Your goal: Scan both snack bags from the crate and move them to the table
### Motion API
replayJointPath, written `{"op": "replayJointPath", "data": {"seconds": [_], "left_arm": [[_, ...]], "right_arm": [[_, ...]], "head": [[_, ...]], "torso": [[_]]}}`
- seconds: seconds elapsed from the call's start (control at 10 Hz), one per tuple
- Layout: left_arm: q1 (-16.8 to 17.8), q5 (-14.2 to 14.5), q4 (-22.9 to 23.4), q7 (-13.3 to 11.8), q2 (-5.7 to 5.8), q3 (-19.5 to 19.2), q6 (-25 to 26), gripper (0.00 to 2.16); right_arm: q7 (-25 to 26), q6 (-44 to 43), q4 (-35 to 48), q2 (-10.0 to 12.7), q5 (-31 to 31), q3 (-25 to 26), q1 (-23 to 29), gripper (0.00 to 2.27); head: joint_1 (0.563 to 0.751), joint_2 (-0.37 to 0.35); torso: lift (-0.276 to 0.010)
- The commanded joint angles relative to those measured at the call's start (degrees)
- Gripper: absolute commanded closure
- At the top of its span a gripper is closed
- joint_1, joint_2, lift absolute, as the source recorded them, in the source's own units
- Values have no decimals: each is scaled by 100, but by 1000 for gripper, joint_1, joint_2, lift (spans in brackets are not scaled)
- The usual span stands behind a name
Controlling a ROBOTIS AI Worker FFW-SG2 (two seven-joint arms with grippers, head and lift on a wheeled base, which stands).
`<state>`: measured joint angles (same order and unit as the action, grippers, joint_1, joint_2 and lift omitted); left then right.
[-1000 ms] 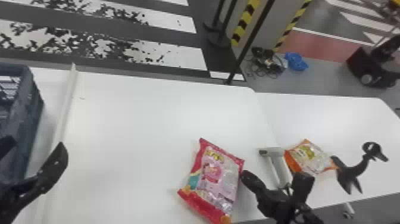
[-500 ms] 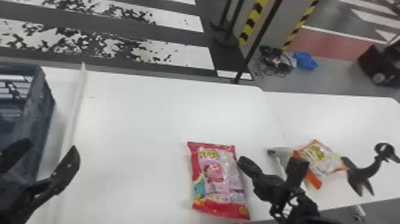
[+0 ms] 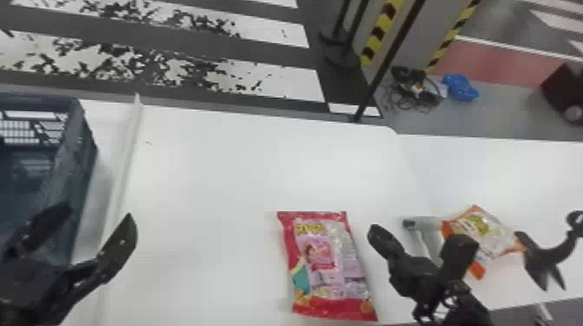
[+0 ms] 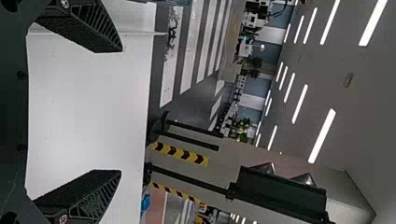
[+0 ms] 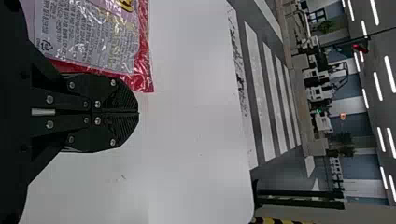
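Clenching the empty right gripper (image 3: 375, 230) beside the pink snack bag (image 3: 327, 264) on the table (image 3: 217, 173).
Holding the left gripper (image 3: 99, 213) spread near the crate (image 3: 82, 169), with the orange bag (image 3: 490, 229) lying farther right.

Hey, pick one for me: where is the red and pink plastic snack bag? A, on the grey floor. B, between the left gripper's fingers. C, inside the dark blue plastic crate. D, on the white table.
D: the red and pink snack bag lies on the white table, between the dark blue crate and the orange and clear snack bag.
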<state>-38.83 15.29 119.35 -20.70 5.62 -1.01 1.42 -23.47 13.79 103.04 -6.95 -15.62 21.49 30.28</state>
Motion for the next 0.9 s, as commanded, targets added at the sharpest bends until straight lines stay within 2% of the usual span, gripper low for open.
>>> {"op": "replayJointPath", "data": {"seconds": [0.0, 0.2, 0.3, 0.6, 0.8], "left_arm": [[16, 0, 0, 5, 0, 75, -41, 66], [95, 0, -44, -4, -9, 198, -93, 66], [113, -8, -53, 5, -26, 251, -93, 66], [113, -35, -88, 5, -9, 374, -128, 66], [69, -52, -53, 5, 9, 356, -128, 66]], "right_arm": [[0, -100, 893, 177, -319, 312, 611, 2034], [-254, 111, 1728, 546, -1005, 470, 1270, 2034], [-360, 340, 1789, 700, -1102, 347, 1349, 2034], [-421, 305, 1622, 700, -1031, -303, 1446, 2037], [-421, 305, 1288, 700, -943, -400, 1226, 2037]], "head": [[695, -302], [695, -338], [695, -334], [695, -281], [695, -241]], "torso": [[-87], [-87], [-87], [-87], [-87]]}}
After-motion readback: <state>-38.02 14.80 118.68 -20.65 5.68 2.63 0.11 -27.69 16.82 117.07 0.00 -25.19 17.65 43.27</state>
